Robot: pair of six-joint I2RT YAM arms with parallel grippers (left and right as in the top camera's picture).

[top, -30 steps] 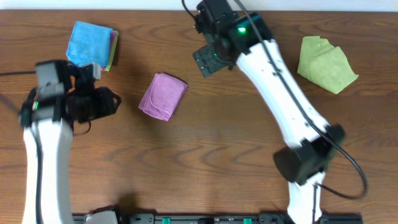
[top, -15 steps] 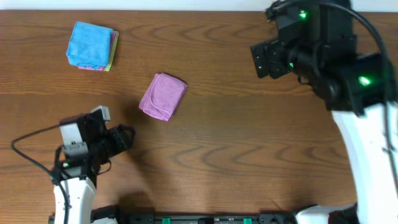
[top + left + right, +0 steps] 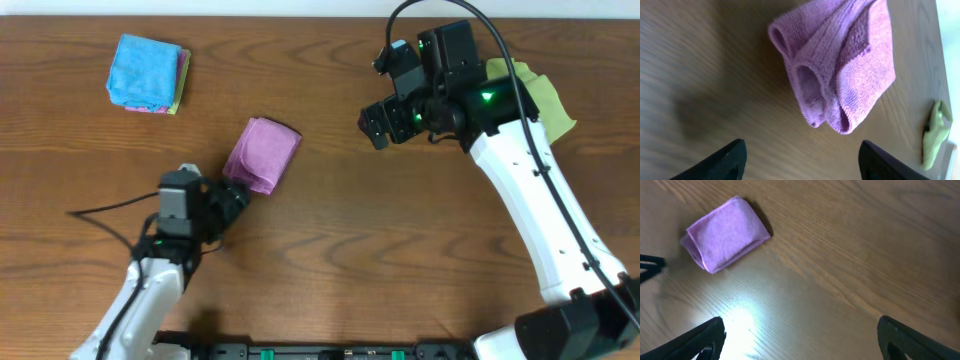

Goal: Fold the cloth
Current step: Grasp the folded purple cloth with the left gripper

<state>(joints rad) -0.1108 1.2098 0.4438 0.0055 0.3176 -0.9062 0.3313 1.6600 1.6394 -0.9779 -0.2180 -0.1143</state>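
Cloth [image 3: 850,75] just ahead of left gripper [image 3: 802,157], jaws apart, empty; left wrist view alone shows looped folds. Right gripper [image 3: 800,330] likewise spread, seemingly empty.

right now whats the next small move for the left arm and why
Probably ease the left gripper a little forward so its open jaws straddle the near looped edge of the cloth, then close. Its wrist view shows the fingers apart with nothing between them, just short of that loose edge, so a grip there seems needed to tidy the fold.
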